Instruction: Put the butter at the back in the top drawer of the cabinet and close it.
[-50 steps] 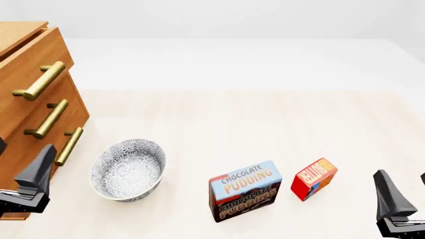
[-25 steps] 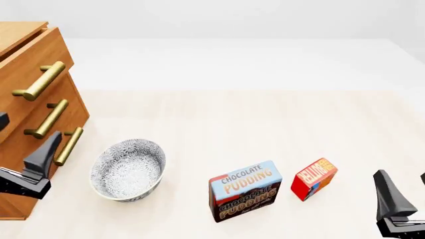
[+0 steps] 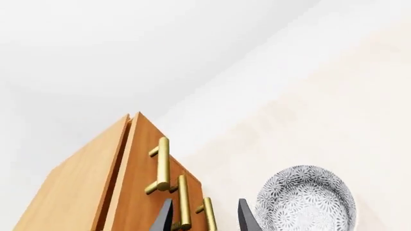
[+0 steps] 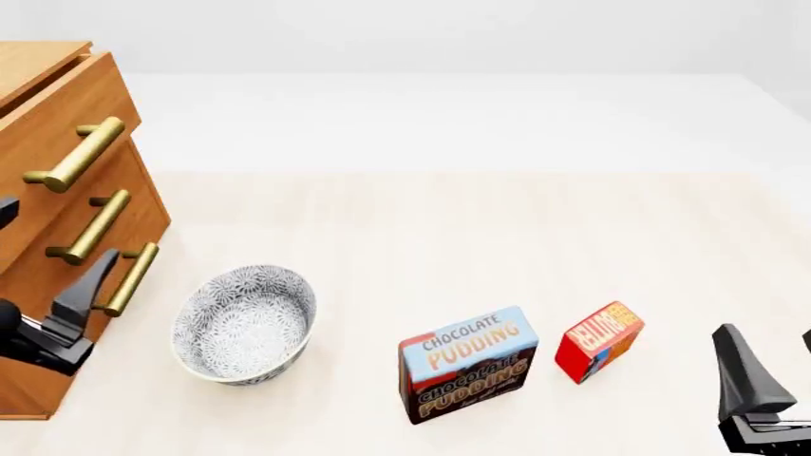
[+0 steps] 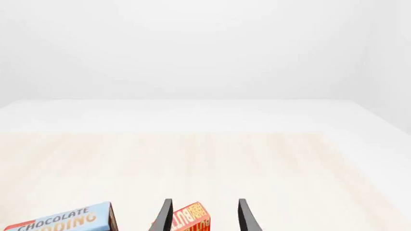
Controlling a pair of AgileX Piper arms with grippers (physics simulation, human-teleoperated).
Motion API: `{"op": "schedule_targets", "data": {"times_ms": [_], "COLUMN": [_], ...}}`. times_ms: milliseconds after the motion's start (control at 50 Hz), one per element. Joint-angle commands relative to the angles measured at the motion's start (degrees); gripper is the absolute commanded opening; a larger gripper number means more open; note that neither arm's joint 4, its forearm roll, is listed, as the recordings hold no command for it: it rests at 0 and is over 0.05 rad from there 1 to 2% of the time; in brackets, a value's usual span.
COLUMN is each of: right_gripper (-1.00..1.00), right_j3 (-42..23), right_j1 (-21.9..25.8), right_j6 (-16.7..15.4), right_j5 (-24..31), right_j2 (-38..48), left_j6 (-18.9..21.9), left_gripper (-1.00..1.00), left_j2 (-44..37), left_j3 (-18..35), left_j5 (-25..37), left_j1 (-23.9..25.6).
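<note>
The left gripper (image 4: 38, 285) has edged forward, beside the cabinet (image 4: 51, 114), its fingers spread wide by the lower handles. The right gripper (image 5: 204, 216) waits near right, open and empty. The butter (image 4: 599, 340) lies right of the pudding box (image 4: 468, 363); the bowl (image 4: 243, 323) sits near the cabinet.

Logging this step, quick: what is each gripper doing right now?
Left gripper: open, holding nothing, near the cabinet handles.
Right gripper: open, holding nothing, butter ahead.
</note>
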State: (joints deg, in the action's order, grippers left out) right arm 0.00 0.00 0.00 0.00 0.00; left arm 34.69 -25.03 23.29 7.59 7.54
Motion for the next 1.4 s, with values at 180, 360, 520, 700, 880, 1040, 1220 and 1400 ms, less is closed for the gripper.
{"op": "schedule_targets", "data": {"times_ms": [180, 360, 520, 700, 880, 1040, 1220, 1400], "right_gripper": [1.00, 1.00, 1.00, 1.00, 1.00, 1.00, 1.00, 1.00], "right_j3": [0.00, 0.00, 0.00, 0.00, 0.00, 0.00, 0.00, 0.00], "right_j1": [0.00, 0.00, 0.00, 0.00, 0.00, 0.00, 0.00, 0.00], "right_j6": [0.00, 0.00, 0.00, 0.00, 0.00, 0.00, 0.00, 0.00], "right_j5": [0.00, 0.00, 0.00, 0.00, 0.00, 0.00, 0.00, 0.00], "right_j2": [0.00, 0.00, 0.00, 0.00, 0.00, 0.00, 0.00, 0.00], "left_j6": [10.44, 16.12, 19.27, 25.61, 33.46, 34.62, 36.85, 38.48], "left_gripper": [1.00, 1.00, 1.00, 1.00, 1.00, 1.00, 1.00, 1.00], "left_j2": [-3.51, -6.06, -6.29, -6.26, -8.54, -8.67, -9.34, -8.18], "left_j3": [1.70, 0.66, 0.91, -0.42, -1.26, -2.05, -2.08, -2.19], "left_j5": [1.02, -0.99, -0.74, -2.92, -6.45, -7.64, -9.46, -9.83], "left_j1": [-1.22, -2.14, -3.64, -6.20, -8.07, -7.89, -7.26, -7.42]}}
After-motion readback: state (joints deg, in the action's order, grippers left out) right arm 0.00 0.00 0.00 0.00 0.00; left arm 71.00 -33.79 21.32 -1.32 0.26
